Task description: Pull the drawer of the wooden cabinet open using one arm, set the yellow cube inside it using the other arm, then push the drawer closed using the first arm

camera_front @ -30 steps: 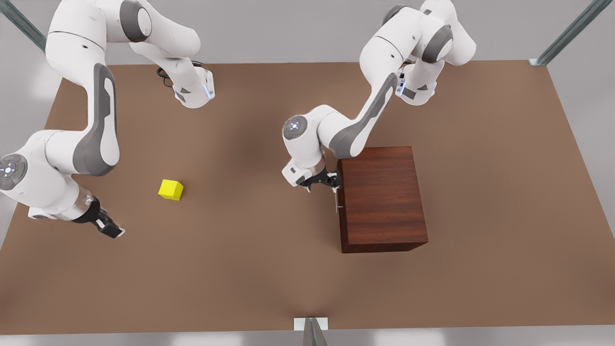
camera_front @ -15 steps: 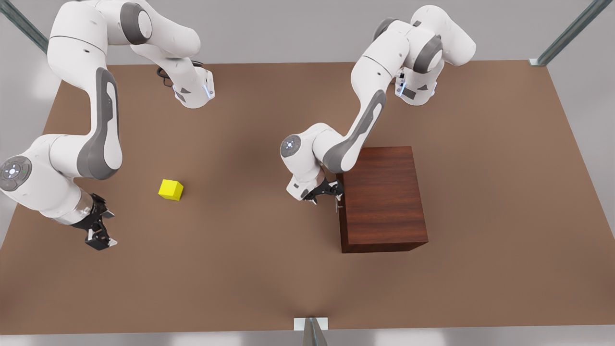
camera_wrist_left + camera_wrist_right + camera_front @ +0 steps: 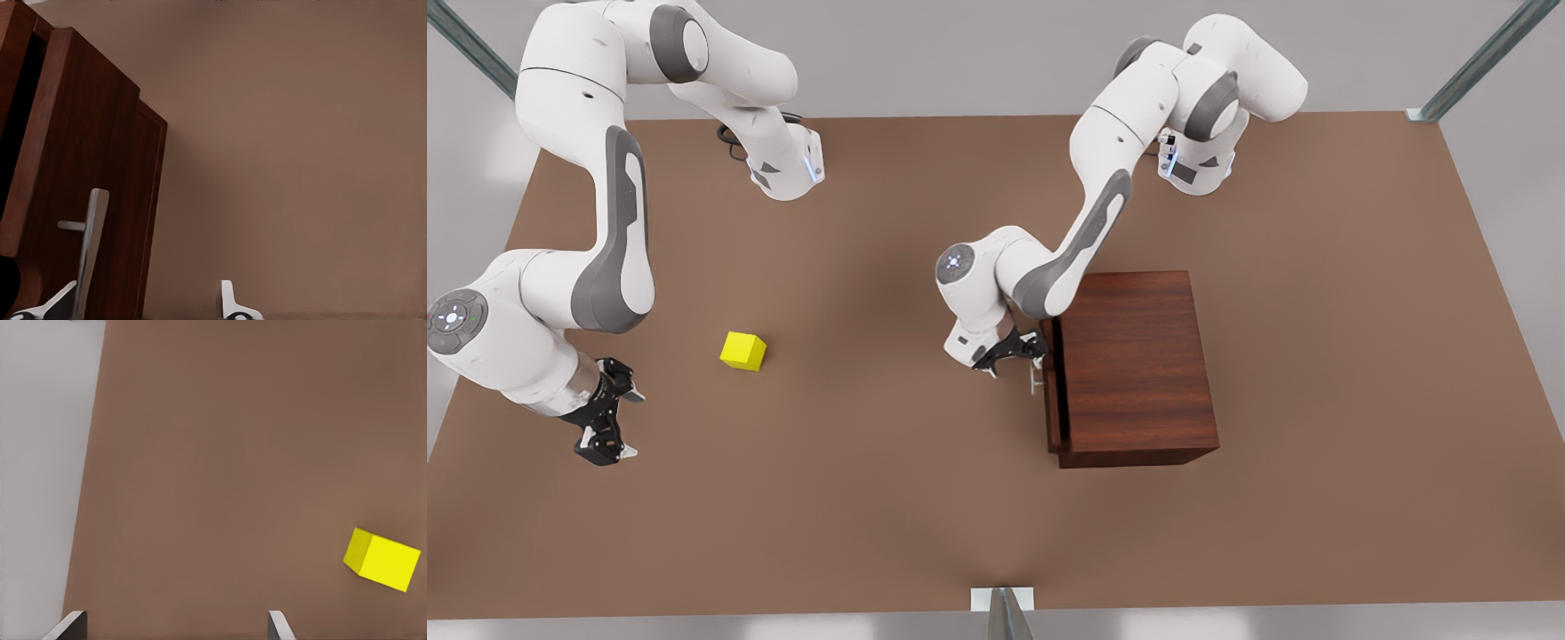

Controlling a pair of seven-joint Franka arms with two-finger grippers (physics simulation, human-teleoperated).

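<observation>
Dark reddish-brown wooden cabinet [image 3: 1138,364] sits right of centre in the front view, on the brown table [image 3: 871,498]. The drawer [image 3: 1051,391] sticks out a little from the cabinet's face on the front view's left, a dark gap showing behind its front panel. Its silver bar handle [image 3: 1035,380] stands proud of the panel.

Left gripper [image 3: 1017,351] is at the upper end of the handle, just left of the cabinet in the front view. In the left wrist view the handle [image 3: 90,250] runs down beside one fingertip [image 3: 57,303], the other fingertip [image 3: 230,303] well apart from it. Jaws spread wide, nothing clamped between them; can't tell if the near finger touches the bar.

Yellow cube [image 3: 743,350] lies on the table left of centre in the front view, well apart from the cabinet.

Right gripper [image 3: 600,436] hovers at the lower left of the front view, below and left of the cube, not touching it. Right wrist view shows the cube [image 3: 381,559] off to one side of the fingertips [image 3: 73,623], jaws released and holding nothing.
</observation>
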